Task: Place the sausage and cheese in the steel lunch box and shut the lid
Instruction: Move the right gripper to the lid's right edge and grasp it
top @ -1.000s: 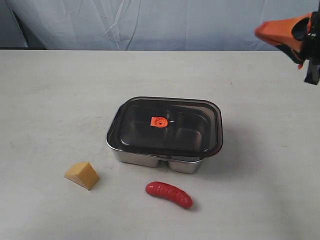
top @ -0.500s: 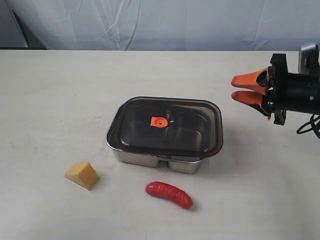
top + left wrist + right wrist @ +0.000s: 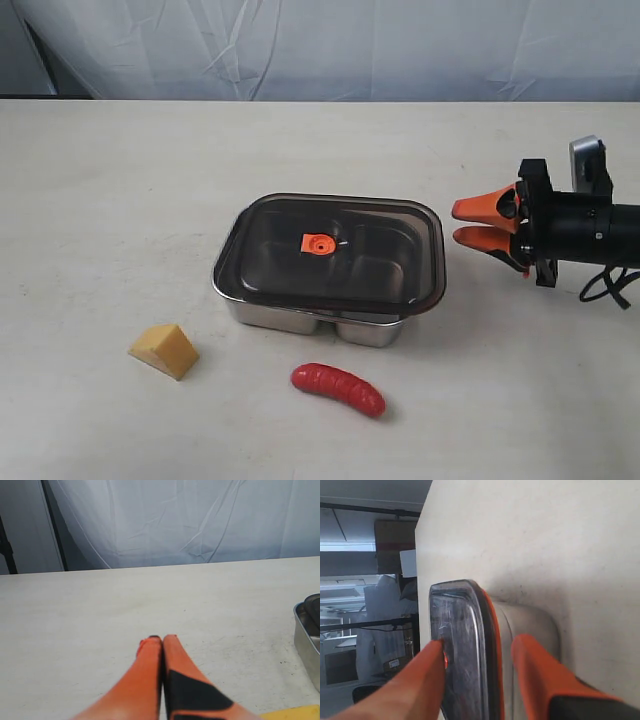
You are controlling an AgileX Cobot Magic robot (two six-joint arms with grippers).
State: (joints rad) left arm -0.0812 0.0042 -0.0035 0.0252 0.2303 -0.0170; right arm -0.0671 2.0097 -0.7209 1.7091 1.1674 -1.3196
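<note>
The steel lunch box point(image 3: 310, 318) sits mid-table with the dark lid point(image 3: 335, 255) resting on it, orange valve at centre. The yellow cheese wedge point(image 3: 165, 350) lies at its front left; a sliver of the cheese point(image 3: 292, 713) shows in the left wrist view. The red sausage point(image 3: 338, 389) lies in front of the box. My right gripper point(image 3: 468, 223) is open, turned sideways, level with the lid's right edge and just short of it. In the right wrist view the lid point(image 3: 462, 645) and the box wall point(image 3: 530, 625) lie ahead of its spread fingers. My left gripper point(image 3: 161, 639) is shut and empty.
A pale wrinkled cloth point(image 3: 320, 45) backs the table's far edge. The left arm does not show in the exterior view. A corner of the lunch box point(image 3: 307, 640) shows in the left wrist view.
My right gripper came down from the upper right corner and moved left toward the lid's right edge, opening on the way. Box, cheese and sausage have not moved.
</note>
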